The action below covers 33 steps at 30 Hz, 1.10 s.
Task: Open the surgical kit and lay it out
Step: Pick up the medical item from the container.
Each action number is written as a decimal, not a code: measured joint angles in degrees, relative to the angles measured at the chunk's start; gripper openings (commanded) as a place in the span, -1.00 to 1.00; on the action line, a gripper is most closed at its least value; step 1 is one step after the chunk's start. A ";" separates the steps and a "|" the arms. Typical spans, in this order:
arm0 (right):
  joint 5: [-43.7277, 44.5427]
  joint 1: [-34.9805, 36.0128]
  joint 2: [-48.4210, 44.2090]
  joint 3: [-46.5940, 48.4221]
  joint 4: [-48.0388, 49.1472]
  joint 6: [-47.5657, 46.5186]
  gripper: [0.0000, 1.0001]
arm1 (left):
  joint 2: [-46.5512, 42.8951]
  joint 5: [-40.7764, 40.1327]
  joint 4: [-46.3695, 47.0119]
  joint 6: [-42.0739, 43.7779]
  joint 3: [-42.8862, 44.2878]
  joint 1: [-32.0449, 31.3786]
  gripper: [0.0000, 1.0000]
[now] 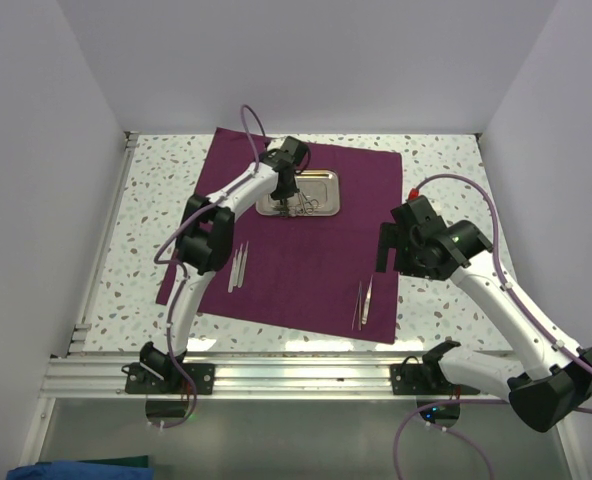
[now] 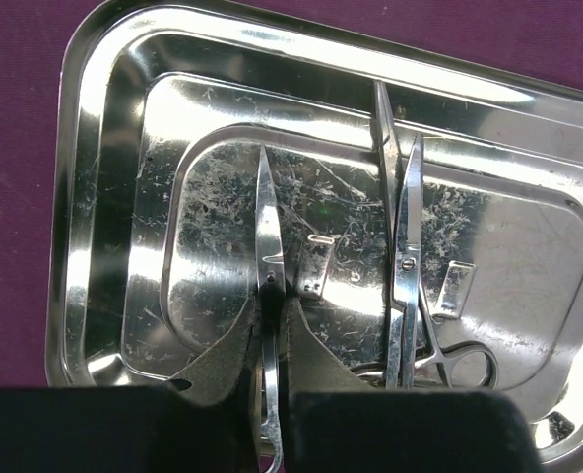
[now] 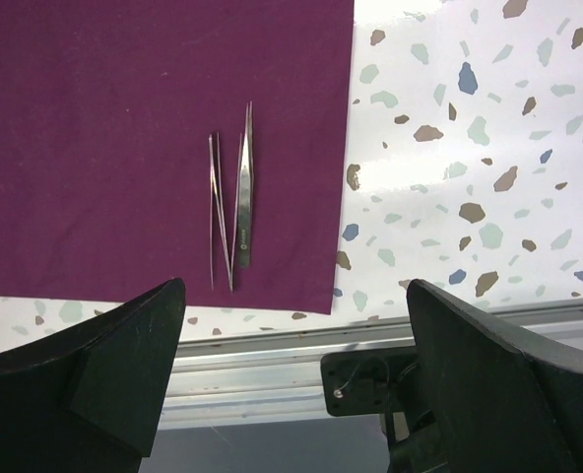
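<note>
Jaws of the left gripper [image 2: 273, 330] were pinched on small scissors [image 2: 265, 222] in the steel tray [image 2: 99, 197], which sat on the spread purple cloth [image 3: 95, 148]. The right gripper [image 3: 291, 370] gaped wide, near tweezers [image 3: 240, 202] at the cloth's near right corner.

White-shelled on the links of left arm [image 1: 238, 192] and right arm [image 1: 506, 300], bulky black at the joints. Looped with a thin purple cable [image 1: 254, 118] apiece, red-tipped at the right one. Bolted on black base plates [image 1: 161, 378]. Tipped with broad matte black wedge fingers [image 3: 104, 379] on left pincer [image 2: 275, 335] and right pincer [image 3: 291, 379].
</note>
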 measured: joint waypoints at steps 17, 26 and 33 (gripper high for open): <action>0.98 -0.24 -1.14 -0.55 0.22 -0.20 0.97 | -0.24 2.40 1.18 7.08 0.76 -0.11 -1.00; 1.46 -0.24 -1.55 -0.63 1.42 -0.37 0.97 | -7.69 5.35 1.81 10.62 -0.37 -0.48 -1.00; 1.44 -0.26 -1.92 -1.81 3.41 -0.70 0.97 | -22.69 4.68 3.72 11.74 -11.54 -2.34 -1.00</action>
